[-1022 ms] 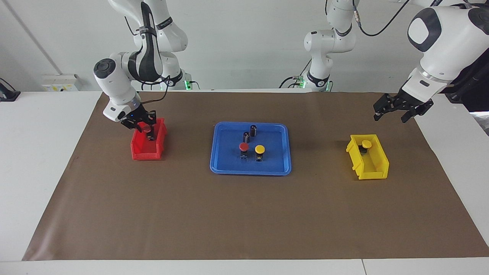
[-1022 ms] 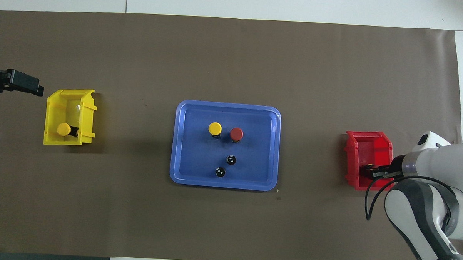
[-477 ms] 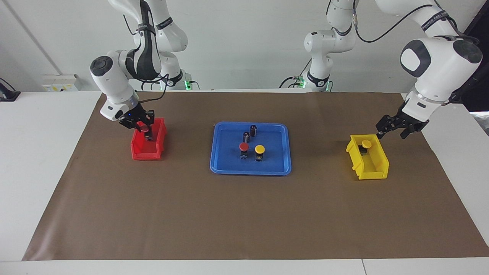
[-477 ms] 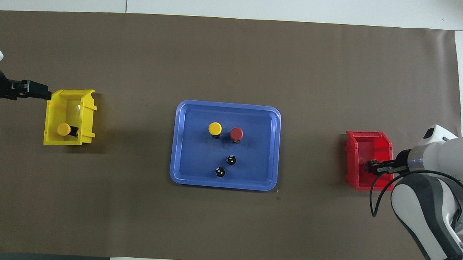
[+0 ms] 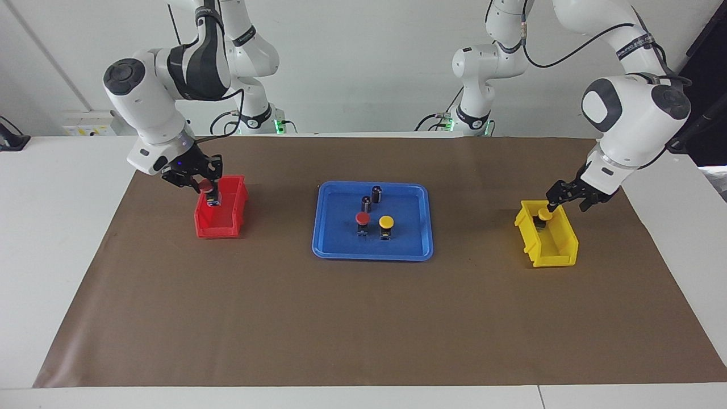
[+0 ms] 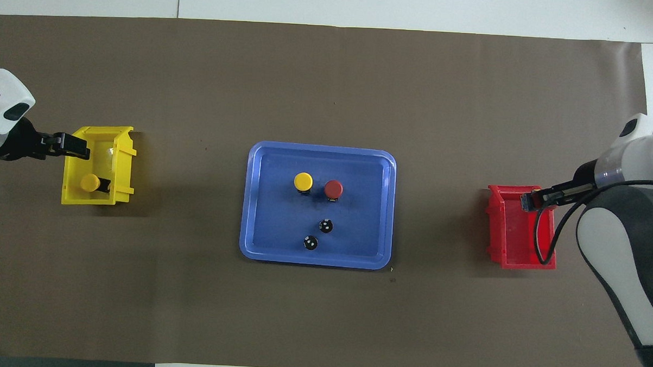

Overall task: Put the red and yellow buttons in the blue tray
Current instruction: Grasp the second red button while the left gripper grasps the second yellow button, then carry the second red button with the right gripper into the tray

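The right tool is gripping a red button, less than half open around it, and holding it over the red bin. The left tool is hanging over the yellow bin, just above a yellow button lying in it; it is standing almost fully open. 2 more buttons, 1 red and 1 yellow, are standing in the blue tray mid-worktop, beside 2 dark cylinders. The buttons are looking light, rigid and smooth-capped, so gripping the black body below the cap is probably giving the firmest hold.
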You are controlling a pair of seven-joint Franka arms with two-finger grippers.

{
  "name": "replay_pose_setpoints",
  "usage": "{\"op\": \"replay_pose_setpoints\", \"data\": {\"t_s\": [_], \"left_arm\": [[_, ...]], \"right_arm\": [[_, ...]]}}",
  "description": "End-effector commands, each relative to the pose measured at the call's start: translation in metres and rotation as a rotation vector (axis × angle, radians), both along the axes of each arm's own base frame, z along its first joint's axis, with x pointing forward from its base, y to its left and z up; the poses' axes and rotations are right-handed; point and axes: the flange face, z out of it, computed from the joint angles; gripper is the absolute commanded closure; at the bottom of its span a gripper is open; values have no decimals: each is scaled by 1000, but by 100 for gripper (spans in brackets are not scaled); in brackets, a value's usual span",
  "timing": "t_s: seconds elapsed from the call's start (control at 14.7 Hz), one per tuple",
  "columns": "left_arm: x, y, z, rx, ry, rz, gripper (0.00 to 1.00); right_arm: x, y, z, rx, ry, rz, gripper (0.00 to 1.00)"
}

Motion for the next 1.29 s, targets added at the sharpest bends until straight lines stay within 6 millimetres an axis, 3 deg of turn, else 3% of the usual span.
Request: {"op": "replay_pose_setpoints", "data": {"t_s": [0.0, 0.2, 0.34, 0.48, 0.61, 0.82, 1.02, 1.09, 1.23], "left_arm": [[-19, 8, -27, -17, -6, 14, 25], [-25, 8, -43, -15, -13, 20, 32], [-27, 7, -47, -14, -13, 24, 33], [-28, 7, -49, -14, -13, 24, 33], [-31, 8, -57, -14, -9, 24, 33], [-39, 7, -65, -13, -5, 29, 33], [-39, 7, -65, -12, -16, 30, 42], [-39, 7, -65, -12, -17, 30, 48], [-33, 8, -62, -11, -26, 42, 85]], "right_arm": [[26, 62, 10, 0, -10, -75, 76], [56, 145, 16, 15, -37, -149, 79], [67, 196, -2, 33, -27, -214, 79], [62, 243, -19, 42, -42, -211, 78], [48, 250, -55, 21, -8, -196, 75], [41, 256, -68, 25, -17, -183, 75], [26, 262, -95, 9, 8, -163, 75], [19, 274, -103, 12, 2, -142, 75], [18, 275, -111, 10, -17, -132, 74]]}}
